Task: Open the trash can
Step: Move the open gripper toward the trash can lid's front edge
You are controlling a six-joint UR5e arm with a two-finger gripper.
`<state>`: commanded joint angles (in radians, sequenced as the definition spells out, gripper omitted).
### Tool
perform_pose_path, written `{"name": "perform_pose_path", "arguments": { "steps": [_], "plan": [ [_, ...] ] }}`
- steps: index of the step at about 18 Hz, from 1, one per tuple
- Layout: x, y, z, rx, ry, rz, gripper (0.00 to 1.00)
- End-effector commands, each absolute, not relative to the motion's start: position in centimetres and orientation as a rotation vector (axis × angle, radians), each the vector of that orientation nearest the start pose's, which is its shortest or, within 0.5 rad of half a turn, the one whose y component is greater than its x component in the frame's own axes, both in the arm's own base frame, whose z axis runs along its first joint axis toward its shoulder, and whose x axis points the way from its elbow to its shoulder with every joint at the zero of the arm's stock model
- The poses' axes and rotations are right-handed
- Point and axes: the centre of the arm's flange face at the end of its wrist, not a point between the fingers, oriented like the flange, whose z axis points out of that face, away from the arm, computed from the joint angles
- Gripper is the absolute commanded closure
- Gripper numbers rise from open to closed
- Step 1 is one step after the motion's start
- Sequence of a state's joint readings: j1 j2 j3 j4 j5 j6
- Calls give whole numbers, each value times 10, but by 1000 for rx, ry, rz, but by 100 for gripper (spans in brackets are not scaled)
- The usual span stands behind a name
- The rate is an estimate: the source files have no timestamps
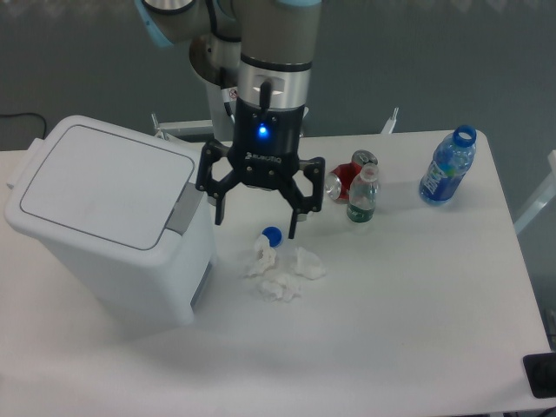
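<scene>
One arm over a white tabletop, gripper spread wide, nothing between the fingers, pointing down. Blue light lit on the gripper body. It hangs just right of the trash can, fingertips near the level of the grey push tab but apart from it. Trash can sits at the left side of the tabletop, big white bin, lid shut and flat, tab at the rim edge facing the gripper.

Below the gripper: crumpled white tissue on the tabletop, small blue cap just beside its upper edge. The right fingertip is well above the cap, not touching it.

Right of the gripper: red can lying on its side, clear bottle with green label upright right in front of it, touching or nearly so. Further right, well apart, blue bottle upright, capped, near the far right edge.
</scene>
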<state>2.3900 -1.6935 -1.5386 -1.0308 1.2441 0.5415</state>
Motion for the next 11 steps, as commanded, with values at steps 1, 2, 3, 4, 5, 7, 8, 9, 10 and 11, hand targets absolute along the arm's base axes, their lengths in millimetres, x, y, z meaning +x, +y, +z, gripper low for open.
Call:
{"name": "perform_pose_path", "arguments": {
  "steps": [1, 2, 3, 4, 5, 7, 8, 9, 10, 11],
  "plan": [
    [-303, 514, 503, -2586, -256, 35, 0],
    [-300, 514, 504, -2586, -254, 33, 0],
    [-299, 513, 504, -2586, -250, 33, 0],
    [-299, 513, 503, -2586, -250, 33, 0],
    [-299, 513, 503, -2586, -248, 33, 0],
    [-299, 513, 502, -2587, -248, 32, 0],
    [-299, 513, 500, -2590, -252, 27, 0],
    [-298, 512, 499, -2592, -250, 27, 0],
    [-297, 512, 496, -2596, -250, 21, 0],
    [-295, 512, 496, -2597, -246, 21, 0]
  ]
}}
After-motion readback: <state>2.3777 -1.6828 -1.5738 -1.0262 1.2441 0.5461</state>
